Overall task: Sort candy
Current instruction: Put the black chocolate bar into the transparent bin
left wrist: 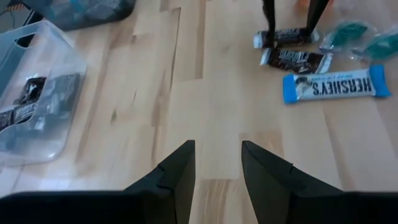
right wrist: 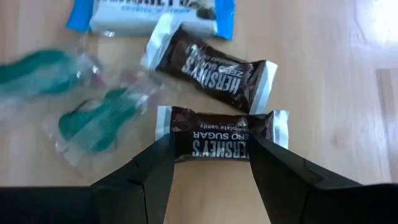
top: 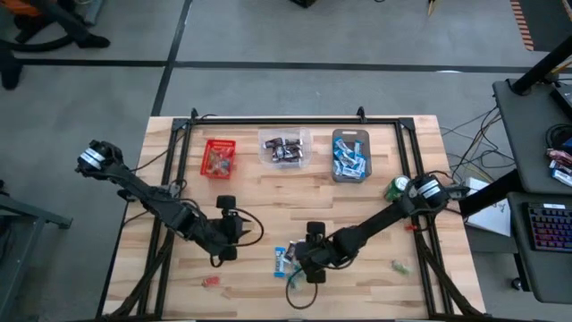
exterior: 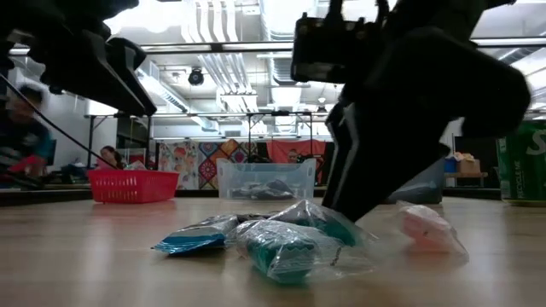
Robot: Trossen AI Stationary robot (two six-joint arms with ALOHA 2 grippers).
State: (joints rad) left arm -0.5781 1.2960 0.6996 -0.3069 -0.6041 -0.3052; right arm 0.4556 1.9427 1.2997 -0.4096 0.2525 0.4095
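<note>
While the left claw (top: pixel 225 207) hangs empty over bare wood, its two dark fingers (left wrist: pixel 180 171) parted with nothing between them, the right claw (right wrist: pixel 208 163) is down on the light wooden counter (top: pixel 357 192) near its front edge, straddling a dark brown wrapped chocolate with white ends (right wrist: pixel 221 134). The jaws stand part open, one at each side of the wrapper; whether they already press it cannot be told.

Just beyond that sweet lies a second dark brown chocolate (right wrist: pixel 211 68), tilted, and past it a blue-and-white wrapped bar (right wrist: pixel 152 15). Beside them lie two clear wrappers with teal-green sweets inside (right wrist: pixel 93 121).

Along the far side of the counter stand three bins in a row: a red mesh basket (top: pixel 219 157) holding small red sweets, a clear plastic tub (top: pixel 284 148) holding dark chocolates, and a grey tray (top: pixel 350 156) holding blue-and-white bars. A small red sweet (top: pixel 211 282) and a green one (top: pixel 399 266) lie apart near the front edge.
</note>
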